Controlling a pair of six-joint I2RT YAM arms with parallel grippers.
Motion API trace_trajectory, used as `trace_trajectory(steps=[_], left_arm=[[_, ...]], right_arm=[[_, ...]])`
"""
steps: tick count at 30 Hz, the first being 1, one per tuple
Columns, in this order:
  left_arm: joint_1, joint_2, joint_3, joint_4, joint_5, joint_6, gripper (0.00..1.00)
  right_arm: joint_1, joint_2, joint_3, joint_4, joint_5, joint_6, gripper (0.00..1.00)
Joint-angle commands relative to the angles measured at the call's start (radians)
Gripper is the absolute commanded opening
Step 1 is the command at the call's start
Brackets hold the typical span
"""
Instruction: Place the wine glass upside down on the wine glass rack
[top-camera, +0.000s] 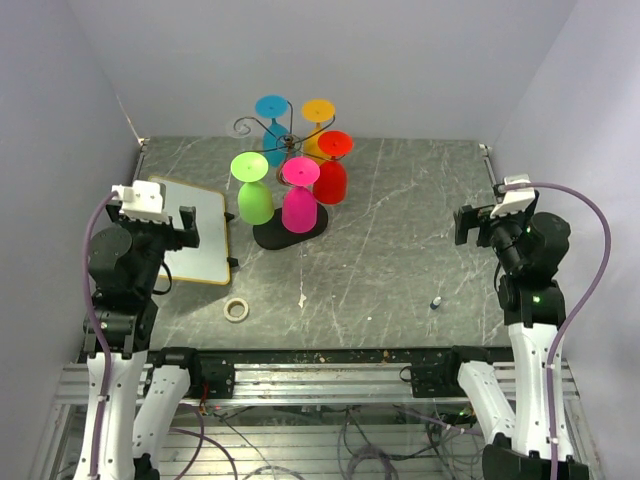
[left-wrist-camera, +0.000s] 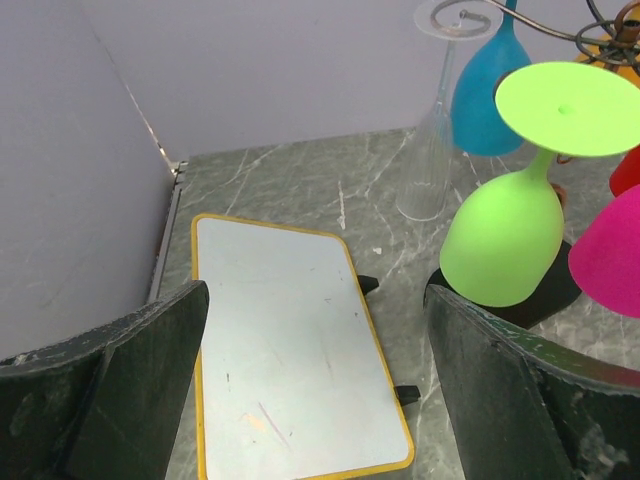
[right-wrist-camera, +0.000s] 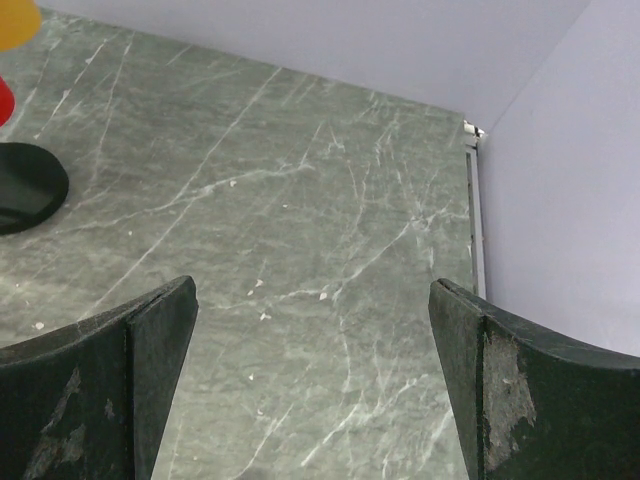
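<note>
Up on the rack (top-camera: 268, 237), glasses (top-camera: 299, 208) hung upside down, none lay loose on the desk (top-camera: 400, 250), so the job looked done, and my left hand (left-wrist-camera: 315, 330) and right hand (right-wrist-camera: 312, 310) stood wide and empty.

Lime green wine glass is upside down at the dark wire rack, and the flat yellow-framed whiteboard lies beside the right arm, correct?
No: the flat yellow-framed whiteboard lies beside the left arm, as the top view shows. The rest is right.
</note>
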Motion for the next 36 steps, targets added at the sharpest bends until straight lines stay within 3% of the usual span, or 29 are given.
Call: trace_trajectory(steps=[1, 13, 36], left_arm=[[0.009, -0.04, -0.043, 0.032, -0.01, -0.003, 1.0], [0.008, 0.027, -0.011, 0.028, -0.024, -0.004, 0.99], [0.012, -0.005, -0.022, -0.013, -0.084, 0.009, 0.99]], right_arm=[[-0.004, -0.05, -0.019, -0.034, 0.013, -0.012, 1.0], [-0.015, -0.03, -0.027, -0.019, 0.029, 0.005, 1.0], [-0.055, 0.009, -0.025, -0.061, -0.017, -0.015, 1.0]])
